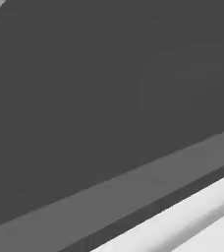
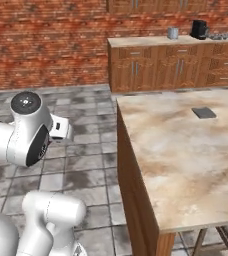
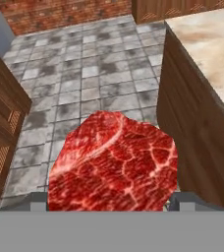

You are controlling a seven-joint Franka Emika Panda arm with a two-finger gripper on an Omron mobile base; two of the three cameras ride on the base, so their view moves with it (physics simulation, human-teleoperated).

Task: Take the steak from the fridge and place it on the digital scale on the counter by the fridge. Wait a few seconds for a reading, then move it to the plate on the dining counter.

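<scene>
Steak (image 3: 113,165) fills the lower centre of the hand view, clamped between the two fingertips (image 3: 38,201) of the gripper (image 3: 109,202), jaws spread wide around it, above grey floor tiles (image 3: 89,74). Marble dining counter (image 2: 186,150) with wooden side occupies the right of the right base view; a small dark pad (image 2: 204,113) lies on it at upper right. Brick wall (image 2: 46,45) and wooden cabinets (image 2: 176,67) stand behind. No legible writing.
</scene>
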